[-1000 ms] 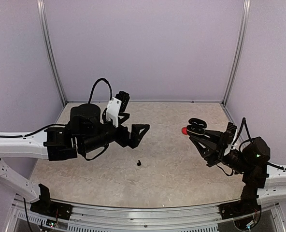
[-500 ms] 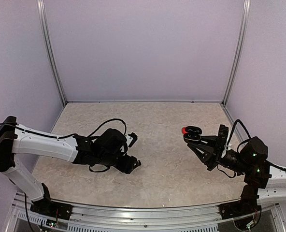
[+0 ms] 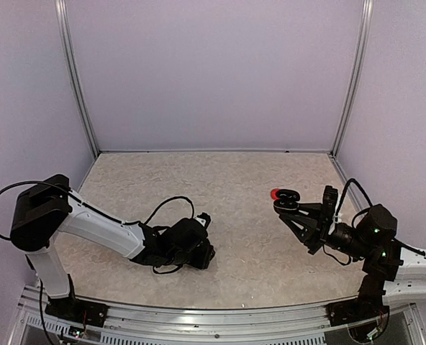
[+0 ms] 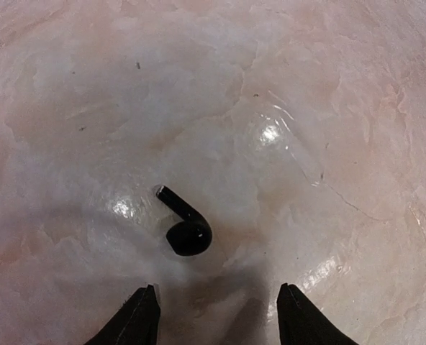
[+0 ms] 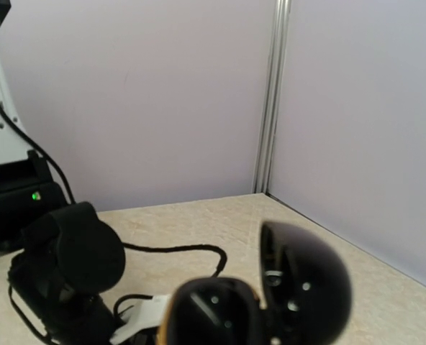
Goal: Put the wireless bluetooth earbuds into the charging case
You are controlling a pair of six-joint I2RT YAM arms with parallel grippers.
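Left gripper (image 4: 217, 318) low, jaws wide, black bud (image 4: 188, 228) just ahead; right gripper (image 3: 293, 208) clamps open case (image 3: 288, 195), raised. Beige marbled table (image 3: 242, 172), lilac walls (image 3: 213, 72).

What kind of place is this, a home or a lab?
Probably a robotics lab test cell: plain panel walls on aluminium posts box in a table, and two robot arms bolted to its near rail work on an earbud and charging case.

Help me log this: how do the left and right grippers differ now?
The left gripper is open and empty; the right gripper is shut on the open charging case. The left points down at the table over a black earbud; the right points roughly level. Both are black.
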